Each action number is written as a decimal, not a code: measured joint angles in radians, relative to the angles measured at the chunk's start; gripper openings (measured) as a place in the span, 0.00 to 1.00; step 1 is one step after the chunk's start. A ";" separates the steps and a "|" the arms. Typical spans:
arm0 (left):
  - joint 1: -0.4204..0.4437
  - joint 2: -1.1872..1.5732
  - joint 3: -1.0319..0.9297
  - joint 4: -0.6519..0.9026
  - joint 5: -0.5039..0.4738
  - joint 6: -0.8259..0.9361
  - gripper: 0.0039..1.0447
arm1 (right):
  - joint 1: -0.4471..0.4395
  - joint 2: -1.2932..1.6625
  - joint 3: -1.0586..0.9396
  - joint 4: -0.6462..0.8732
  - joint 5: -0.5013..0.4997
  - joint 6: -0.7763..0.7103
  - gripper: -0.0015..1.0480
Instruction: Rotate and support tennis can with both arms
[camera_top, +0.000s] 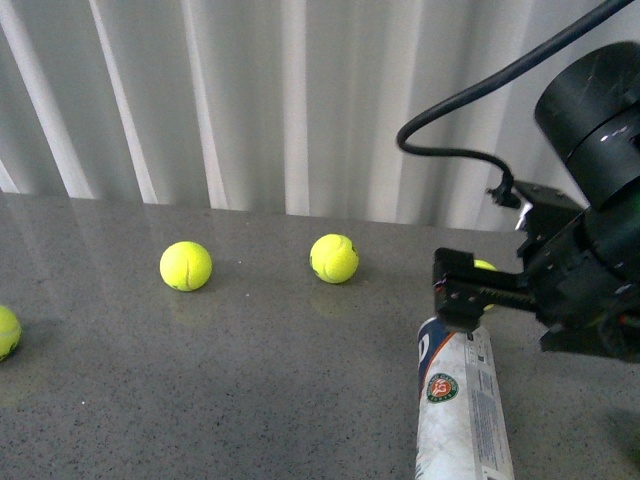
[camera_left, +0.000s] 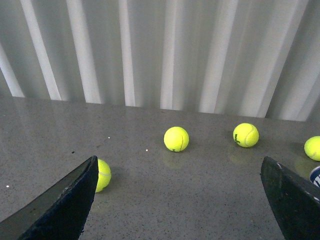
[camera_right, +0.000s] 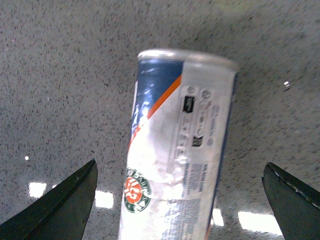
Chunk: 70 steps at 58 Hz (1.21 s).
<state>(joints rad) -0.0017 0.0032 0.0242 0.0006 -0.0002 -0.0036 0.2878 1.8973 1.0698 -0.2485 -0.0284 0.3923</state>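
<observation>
The tennis can (camera_top: 462, 410) looks to be lying flat on the desk (camera_top: 250, 380), long axis pointing away from the robot. The right end effector (camera_top: 470, 295) hangs over its far end, spread wide. The left end effector (camera_left: 179, 195), also spread, sits well off sideways, so right's nearer.

Bulky black right arm (camera_top: 600, 270) sits at the right, wrist tipped downward, and its black right hand (camera_right: 179, 170) shows both fingers (camera_right: 65, 210) spread wide apart. On the other side, the black left hand (camera_left: 178, 167) gapes just as wide.
</observation>
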 joint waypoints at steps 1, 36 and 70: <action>0.000 0.000 0.000 0.000 0.000 0.000 0.94 | 0.004 0.003 -0.003 0.004 0.000 0.003 0.93; 0.000 0.000 0.000 0.000 0.000 0.000 0.94 | 0.018 0.109 -0.040 0.115 -0.015 0.088 0.93; 0.000 0.000 0.000 0.000 0.000 0.000 0.94 | 0.023 0.156 -0.070 0.212 0.029 0.092 0.54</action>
<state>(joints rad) -0.0017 0.0032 0.0242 0.0006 -0.0002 -0.0036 0.3107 2.0529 1.0000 -0.0360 0.0002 0.4839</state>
